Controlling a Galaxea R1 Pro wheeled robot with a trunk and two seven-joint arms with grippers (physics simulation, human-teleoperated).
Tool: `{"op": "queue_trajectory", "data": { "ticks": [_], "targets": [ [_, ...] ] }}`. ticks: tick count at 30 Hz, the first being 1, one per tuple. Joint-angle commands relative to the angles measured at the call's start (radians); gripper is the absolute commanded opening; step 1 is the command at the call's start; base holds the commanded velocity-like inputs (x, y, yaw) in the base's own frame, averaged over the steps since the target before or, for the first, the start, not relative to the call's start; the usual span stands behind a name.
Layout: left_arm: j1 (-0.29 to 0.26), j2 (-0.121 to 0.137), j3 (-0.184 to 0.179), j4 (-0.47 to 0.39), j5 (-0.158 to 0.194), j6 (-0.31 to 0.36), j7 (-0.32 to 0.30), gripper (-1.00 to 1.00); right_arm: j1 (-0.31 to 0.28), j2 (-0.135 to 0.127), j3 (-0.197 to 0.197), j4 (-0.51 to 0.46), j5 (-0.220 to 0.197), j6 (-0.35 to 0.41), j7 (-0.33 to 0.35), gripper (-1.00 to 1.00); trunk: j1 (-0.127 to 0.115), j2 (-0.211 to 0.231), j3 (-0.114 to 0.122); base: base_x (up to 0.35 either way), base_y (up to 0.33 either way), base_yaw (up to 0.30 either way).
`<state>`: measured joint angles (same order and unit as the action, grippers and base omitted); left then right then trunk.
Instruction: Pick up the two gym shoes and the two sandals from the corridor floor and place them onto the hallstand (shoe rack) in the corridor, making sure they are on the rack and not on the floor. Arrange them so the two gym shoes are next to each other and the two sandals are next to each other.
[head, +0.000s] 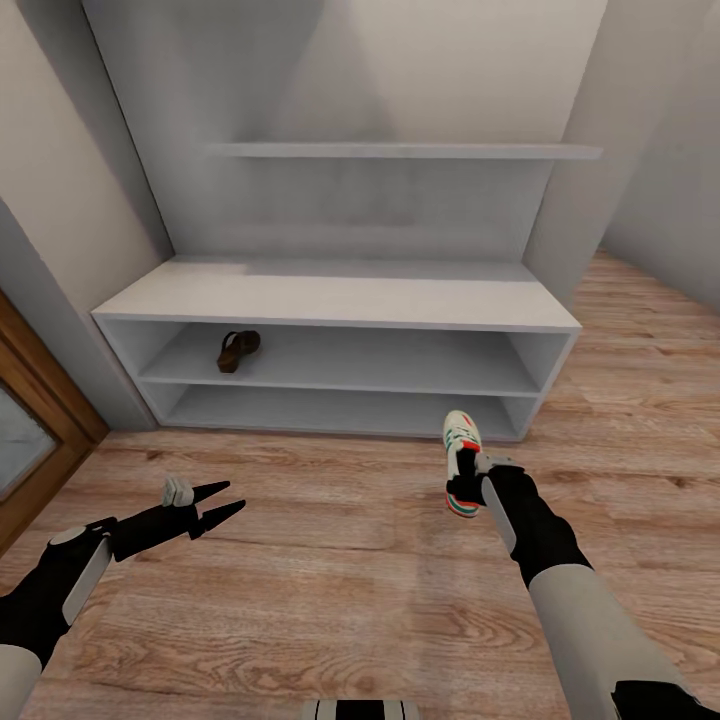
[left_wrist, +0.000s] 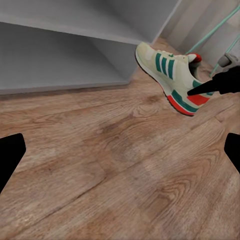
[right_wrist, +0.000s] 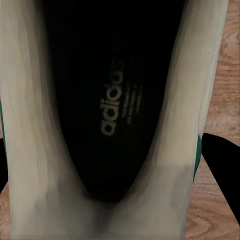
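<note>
One gym shoe (head: 461, 462) is up off the floor, pinched at its heel end by the right gripper (head: 466, 490), toe pointing toward the hallstand (head: 340, 300).

From where I stand, its fingers straddle the shoe's collar, and the right wrist view looks straight down into the dark insole. One sandal (head: 238, 351) already lies on the upper shelf tier, toward its left end, while the left gripper (head: 222, 503) hovers spread and empty over the corridor floor (head: 330, 560). To do this well, I'd carry the shoe level, slide it toe-first into the open right stretch of that tier, leave room beside it for its partner, and let go only once the sole sits flat.
</note>
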<state>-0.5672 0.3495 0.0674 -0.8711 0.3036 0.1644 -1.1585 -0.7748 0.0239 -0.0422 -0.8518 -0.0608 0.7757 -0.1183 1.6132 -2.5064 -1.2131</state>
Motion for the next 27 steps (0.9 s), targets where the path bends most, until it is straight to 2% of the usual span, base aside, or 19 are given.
{"op": "queue_trajectory", "data": {
  "ticks": [1, 11, 27],
  "targets": [
    [0.000, 0.000, 0.000, 0.000, 0.005, 0.011, -0.003, 1.00, -0.001, 0.002, -0.002, -0.002, -0.005, 0.004, -0.007, -1.00, 0.000, 0.000, -0.001, 0.000, 0.000, 0.000],
    [0.000, 0.000, 0.000, 0.000, 0.005, 0.011, -0.003, 1.00, -0.004, 0.028, -0.002, -0.008, -0.002, 0.004, -0.010, -1.00, 0.000, 0.000, -0.001, 0.000, 0.000, 0.000],
    [0.000, 0.000, 0.000, 0.000, 0.005, 0.011, -0.003, 1.00, -0.004, 0.030, 0.001, -0.012, -0.002, 0.000, -0.010, -1.00, 0.000, 0.000, -0.001, 0.000, 0.000, 0.000]
  ]
}}
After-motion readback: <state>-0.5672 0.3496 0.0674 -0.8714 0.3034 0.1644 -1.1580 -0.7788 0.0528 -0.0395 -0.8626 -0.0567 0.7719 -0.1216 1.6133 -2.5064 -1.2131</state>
